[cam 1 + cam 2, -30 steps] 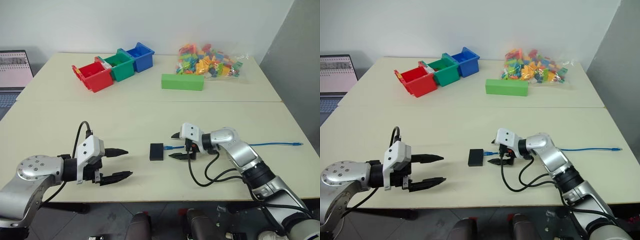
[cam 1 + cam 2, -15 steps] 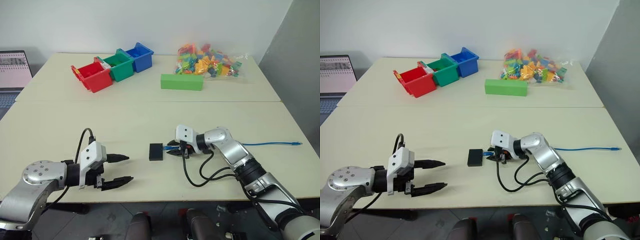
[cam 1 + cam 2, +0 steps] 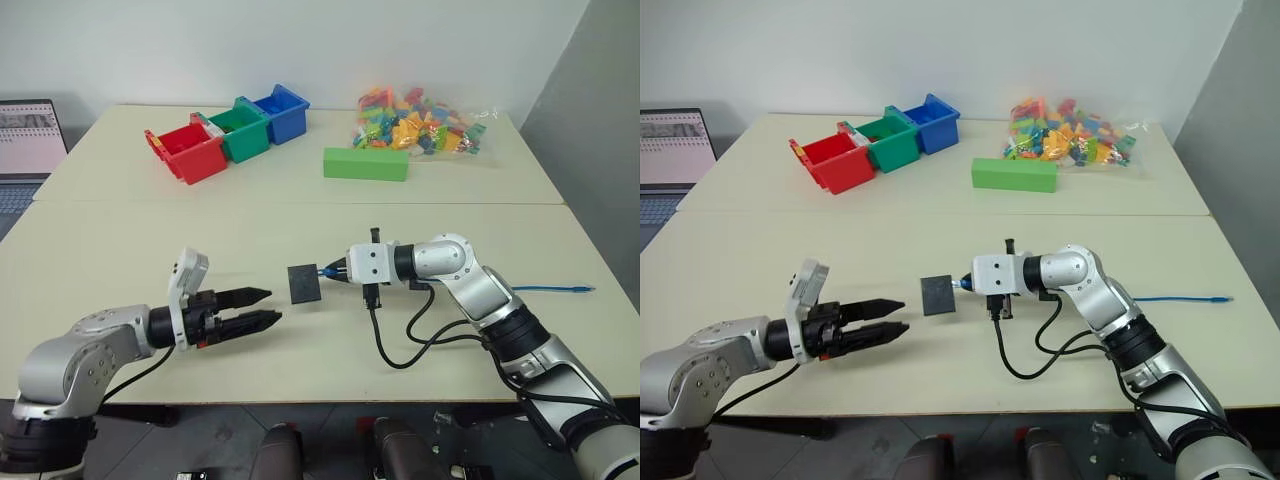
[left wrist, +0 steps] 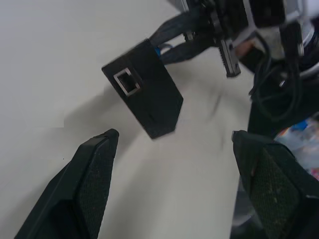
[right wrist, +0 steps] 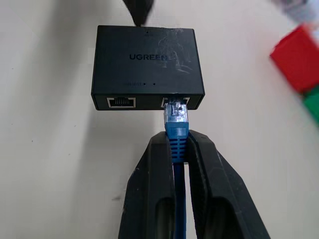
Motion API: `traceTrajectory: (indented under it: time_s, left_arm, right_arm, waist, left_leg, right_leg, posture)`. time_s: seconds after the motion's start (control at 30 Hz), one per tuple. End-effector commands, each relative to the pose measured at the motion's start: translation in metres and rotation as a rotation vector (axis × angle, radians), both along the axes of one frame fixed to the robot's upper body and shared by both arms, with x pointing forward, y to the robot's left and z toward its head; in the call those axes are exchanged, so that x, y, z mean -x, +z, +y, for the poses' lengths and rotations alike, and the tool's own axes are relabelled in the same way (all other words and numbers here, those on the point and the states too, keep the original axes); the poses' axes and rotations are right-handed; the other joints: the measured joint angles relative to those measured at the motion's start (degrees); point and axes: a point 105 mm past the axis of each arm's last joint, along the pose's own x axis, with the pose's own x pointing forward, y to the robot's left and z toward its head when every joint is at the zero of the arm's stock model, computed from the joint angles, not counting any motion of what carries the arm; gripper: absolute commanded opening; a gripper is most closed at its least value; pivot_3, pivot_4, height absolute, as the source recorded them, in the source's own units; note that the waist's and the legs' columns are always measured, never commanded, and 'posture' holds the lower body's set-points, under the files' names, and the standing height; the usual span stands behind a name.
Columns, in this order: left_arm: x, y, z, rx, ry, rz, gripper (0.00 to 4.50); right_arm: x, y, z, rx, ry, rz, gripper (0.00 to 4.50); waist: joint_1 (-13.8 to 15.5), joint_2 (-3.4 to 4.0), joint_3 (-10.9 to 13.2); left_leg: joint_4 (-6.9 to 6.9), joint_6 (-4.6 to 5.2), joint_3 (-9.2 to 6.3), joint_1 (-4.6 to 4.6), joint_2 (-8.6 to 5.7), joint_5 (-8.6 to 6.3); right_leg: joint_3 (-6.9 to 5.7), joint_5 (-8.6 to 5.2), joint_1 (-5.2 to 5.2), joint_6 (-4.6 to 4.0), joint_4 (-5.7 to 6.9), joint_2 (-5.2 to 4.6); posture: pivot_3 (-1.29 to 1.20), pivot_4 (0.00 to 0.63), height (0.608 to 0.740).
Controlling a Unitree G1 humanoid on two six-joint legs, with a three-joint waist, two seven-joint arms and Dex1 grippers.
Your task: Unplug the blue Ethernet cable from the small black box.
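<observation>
**Cable pinched, box raised off the tabletop**

My right hand (image 3: 340, 270) is closed on the blue Ethernet cable (image 5: 178, 144), its two fingers (image 5: 149, 199) clamping the blue boot just behind the clear plug. The plug is seated in one port of the small black box (image 3: 303, 283), which hangs tilted at the centre of the frame, clear of the tabletop (image 3: 300, 220), with a shadow beneath it. The rest of the cable trails to the right edge of the frame. My left hand (image 3: 262, 307) is open and empty at lower left, fingers pointing toward the box, near it but apart. The left wrist view shows a free port on the box's near face.
</observation>
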Motion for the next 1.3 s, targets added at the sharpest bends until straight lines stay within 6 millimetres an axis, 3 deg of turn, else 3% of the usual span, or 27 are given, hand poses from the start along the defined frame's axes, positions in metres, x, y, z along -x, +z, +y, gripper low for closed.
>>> traceTrajectory:
  time_s: [0.03, 0.27, 0.77, 0.97, 1.0, 1.2, 1.27, 1.3]
  left_arm:
    - [-0.007, 0.013, -0.003, 0.081, 0.032, 0.017, 3.88]
    - [-0.009, 0.017, -0.017, 0.156, 0.008, 0.041, 3.88]
    - [-0.007, 0.026, -0.014, 0.220, 0.012, 0.070, 0.91]
    - [-0.006, 0.028, -0.016, 0.227, 0.006, 0.066, 0.77]
    - [-0.007, 0.029, -0.015, 0.236, 0.009, 0.061, 0.77]
    - [-0.004, 0.031, -0.016, 0.180, -0.050, 0.036, 0.77]
    - [-0.001, 0.030, -0.016, 0.114, -0.097, -0.003, 0.77]
    - [0.000, 0.030, -0.016, 0.087, -0.119, -0.022, 0.77]
  right_arm:
    - [0.011, 0.022, 0.004, -0.006, 0.065, -0.119, 0.11]
    - [0.015, 0.034, 0.007, -0.020, 0.075, -0.160, 0.11]
    - [0.007, 0.038, 0.003, -0.026, 0.034, -0.181, 0.11]
    - [0.005, 0.042, 0.003, -0.040, 0.027, -0.182, 0.11]
    - [0.006, 0.043, 0.003, -0.046, 0.030, -0.177, 0.82]
    - [0.016, 0.047, -0.002, -0.042, 0.051, -0.106, 1.99]
    - [0.024, 0.048, -0.008, -0.077, 0.046, 0.046, 2.49]
    - [0.028, 0.049, -0.010, -0.097, 0.046, 0.117, 2.54]
  waist:
    - [-0.1, -0.03, 0.0]
    - [0.1, -0.02, 0.0]
    - [0.1, -0.02, 0.0]
    - [0.1, -0.02, 0.0]
    - [0.1, -0.02, 0.0]
    - [0.1, -0.02, 0.0]
    - [0.1, -0.02, 0.0]
    - [0.1, -0.02, 0.0]
  left_leg:
    - [0.00, 0.00, -0.04, 0.00, 0.01, 0.00]
    - [0.00, -0.01, -0.07, -0.01, 0.00, 0.01]
    - [0.02, -0.04, -0.12, -0.01, -0.01, 0.02]
    - [0.02, -0.05, -0.12, 0.00, -0.01, 0.03]
    - [0.02, -0.05, -0.11, 0.00, -0.01, 0.03]
    - [0.02, -0.06, -0.12, -0.01, -0.01, 0.04]
    - [0.01, -0.07, -0.12, -0.01, -0.02, 0.04]
    - [0.00, -0.07, -0.12, -0.01, -0.02, 0.04]
  right_leg:
    - [-0.03, 0.01, 0.01, -0.01, 0.00, 0.00]
    - [-0.02, 0.11, 0.01, -0.19, 0.02, -0.01]
    - [-0.01, 0.11, 0.03, -0.19, 0.02, -0.01]
    - [-0.01, 0.11, 0.03, -0.19, 0.02, -0.01]
    - [-0.01, 0.11, 0.03, -0.19, 0.02, -0.01]
    - [-0.01, 0.11, 0.03, -0.19, 0.02, -0.01]
    - [-0.02, 0.11, 0.03, -0.19, 0.01, -0.01]
    - [-0.03, 0.10, 0.03, -0.20, 0.01, -0.01]
  posture:
    - [0.00, 0.150, 0.740]
    - [0.00, 0.150, 0.740]
    - [0.00, 0.150, 0.740]
    - [0.00, 0.150, 0.740]
    - [0.00, 0.150, 0.740]
    - [0.00, 0.150, 0.740]
    - [0.00, 0.150, 0.740]
    - [0.00, 0.150, 0.740]
